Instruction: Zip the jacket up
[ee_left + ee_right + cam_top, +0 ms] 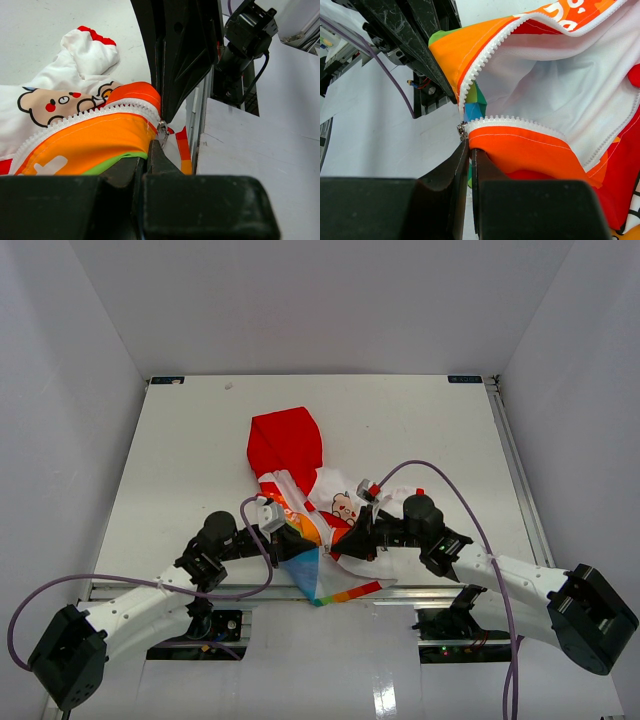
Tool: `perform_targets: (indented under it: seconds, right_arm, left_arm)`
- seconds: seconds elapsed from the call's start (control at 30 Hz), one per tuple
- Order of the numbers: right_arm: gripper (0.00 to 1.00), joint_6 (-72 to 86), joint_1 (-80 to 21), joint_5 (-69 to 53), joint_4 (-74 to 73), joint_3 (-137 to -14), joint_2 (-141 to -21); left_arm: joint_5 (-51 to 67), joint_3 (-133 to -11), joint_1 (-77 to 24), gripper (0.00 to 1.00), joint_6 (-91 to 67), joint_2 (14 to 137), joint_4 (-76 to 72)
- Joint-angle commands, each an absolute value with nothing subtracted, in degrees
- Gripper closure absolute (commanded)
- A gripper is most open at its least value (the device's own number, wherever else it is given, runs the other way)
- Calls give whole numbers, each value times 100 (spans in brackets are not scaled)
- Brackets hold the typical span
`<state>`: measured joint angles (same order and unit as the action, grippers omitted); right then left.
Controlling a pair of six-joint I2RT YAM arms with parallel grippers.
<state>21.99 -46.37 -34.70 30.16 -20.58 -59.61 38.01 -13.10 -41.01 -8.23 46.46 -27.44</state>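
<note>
Jacket: the jacket (pixel 338 502) lies bunched at the middle of the table (pixel 180 440) in my top view. Its red hood (pixel 285 443) points to the top of the frame and the rainbow hem (pixel 330 585) droops over the table's bottom edge.
Left gripper: on its own wrist cam I see the left gripper (pixel 152 145) at bottom centre. Its fingers are pinched nearly together on the orange-and-green front panel (pixel 90 145), right by the end of the white zipper teeth (pixel 75 119).
Right gripper: the right gripper (pixel 469 145) sits bottom centre of its cam, fingers squeezed together on the end of the other orange zip edge (pixel 520 145).
Slider: a small metal slider (pixel 462 131) sits just above those fingertips, at the end of that row of teeth.
Zip: not done up. The two rows of teeth spread apart toward the right of the right wrist view, with the white lining (pixel 545 85) between them.
Sleeve: a white sleeve with a red cuff (pixel 95 36) lies on the table, upper left of the left wrist view.
Print: the cartoon animal face (pixel 50 105) is at the left of that view.
Arms: the two grippers' tips are just beside each other, low centre in the top view.
</note>
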Motion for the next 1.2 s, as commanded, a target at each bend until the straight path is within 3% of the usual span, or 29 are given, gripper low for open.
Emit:
perform_targets:
  seconds: [0.0, 1.17]
  right_arm:
    - [92, 2234, -4586, -3498, 3243, -2179, -5878]
    - [92, 2523, -4508, -3664, 3260, -2437, -5854]
  left_arm:
    - [3931, -1326, -4122, 100, -694, 4727, -2805]
    - [4299, -1344, -4122, 100, -686, 5001, -2928]
